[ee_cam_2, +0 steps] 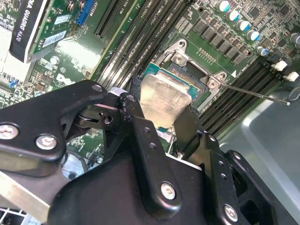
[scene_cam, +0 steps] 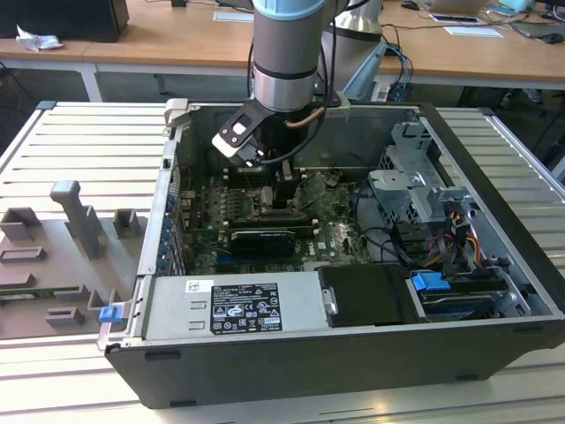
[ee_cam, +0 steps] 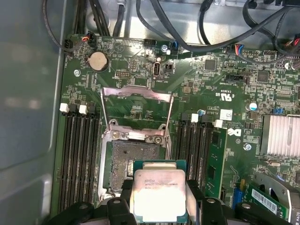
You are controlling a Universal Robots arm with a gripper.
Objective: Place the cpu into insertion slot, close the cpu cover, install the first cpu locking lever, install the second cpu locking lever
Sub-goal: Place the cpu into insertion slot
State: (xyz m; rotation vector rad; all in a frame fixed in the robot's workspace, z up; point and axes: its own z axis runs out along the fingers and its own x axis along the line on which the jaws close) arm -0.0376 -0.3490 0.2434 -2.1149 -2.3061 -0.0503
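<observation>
Cpu (ee_cam: 159, 194), which we are judging light, stiff and fragile underneath, is hanging over the uncovered insertion slot (ee_cam: 124, 159) toward the far side of the case (scene_cam: 309, 375), the gripper (ee_cam: 159, 208) pinching it by opposite edges, the proper hold.

You have the slot (ee_cam: 123, 161) open under the cpu (ee_cam: 159, 197), cover (ee_cam: 136, 93) swung back clear; memory slots (ee_cam: 79, 159) wall both sides, cables (ee_cam: 187, 28) crowd the board edge beyond.
</observation>
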